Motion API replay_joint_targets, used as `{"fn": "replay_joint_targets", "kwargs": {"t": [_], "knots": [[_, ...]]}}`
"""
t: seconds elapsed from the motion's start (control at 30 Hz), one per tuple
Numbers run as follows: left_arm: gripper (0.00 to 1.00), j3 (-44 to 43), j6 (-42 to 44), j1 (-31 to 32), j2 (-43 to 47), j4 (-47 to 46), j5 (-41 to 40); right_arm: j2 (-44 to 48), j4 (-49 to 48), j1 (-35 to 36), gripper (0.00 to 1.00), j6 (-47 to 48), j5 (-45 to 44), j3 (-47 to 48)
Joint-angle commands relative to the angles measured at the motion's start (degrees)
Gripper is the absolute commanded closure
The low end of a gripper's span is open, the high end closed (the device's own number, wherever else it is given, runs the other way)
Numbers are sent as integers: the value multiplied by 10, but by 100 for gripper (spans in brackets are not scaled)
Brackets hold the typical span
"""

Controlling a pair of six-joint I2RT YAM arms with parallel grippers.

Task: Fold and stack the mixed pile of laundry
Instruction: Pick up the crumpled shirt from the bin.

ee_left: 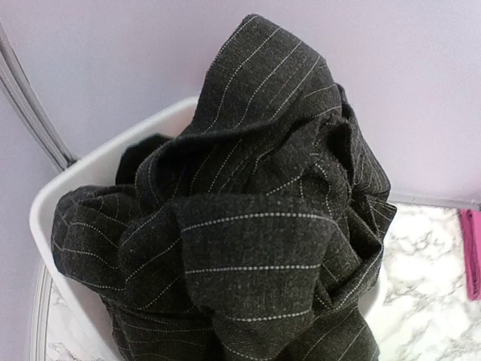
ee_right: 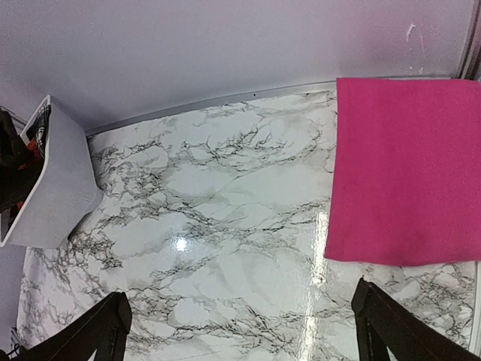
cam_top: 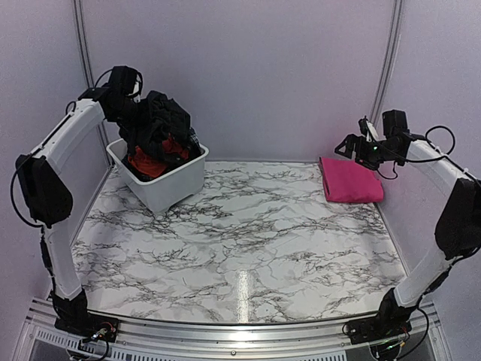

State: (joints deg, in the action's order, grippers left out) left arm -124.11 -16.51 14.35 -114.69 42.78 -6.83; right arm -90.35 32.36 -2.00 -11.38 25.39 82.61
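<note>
Two right fingers (ee_right: 98, 335) spread; pink cloth (ee_right: 406, 173) flat ahead of them.

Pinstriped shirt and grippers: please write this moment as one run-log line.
left gripper: shut on pinstriped shirt, over tub | right gripper: open, near folded pink cloth | orange garment: in tub

On my screen the pinstriped shirt (ee_left: 263, 226) reads as matt, finely woven black cloth, the tub (cam_top: 176, 180) as smooth white plastic, the marble-patterned table (cam_top: 240, 248) as glossy with glare, and the pink cloth (ee_right: 406, 173) as soft and matt.
</note>
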Motion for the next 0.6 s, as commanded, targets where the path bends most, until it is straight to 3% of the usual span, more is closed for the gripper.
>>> {"fn": "replay_joint_targets", "kwargs": {"t": [0.0,0.13,0.3,0.57], "knots": [[100,-70,-17,-2,68,-11,-16,9,-27,3,1,-14,29,4],[100,-115,-43,-5,80,-35,19,7,-34,7,1,-20,42,2],[100,-162,-90,5,84,-94,145,11,-43,14,1,-23,55,-2],[100,-168,-75,175,83,-140,220,17,-62,14,1,-49,85,-5]]}}
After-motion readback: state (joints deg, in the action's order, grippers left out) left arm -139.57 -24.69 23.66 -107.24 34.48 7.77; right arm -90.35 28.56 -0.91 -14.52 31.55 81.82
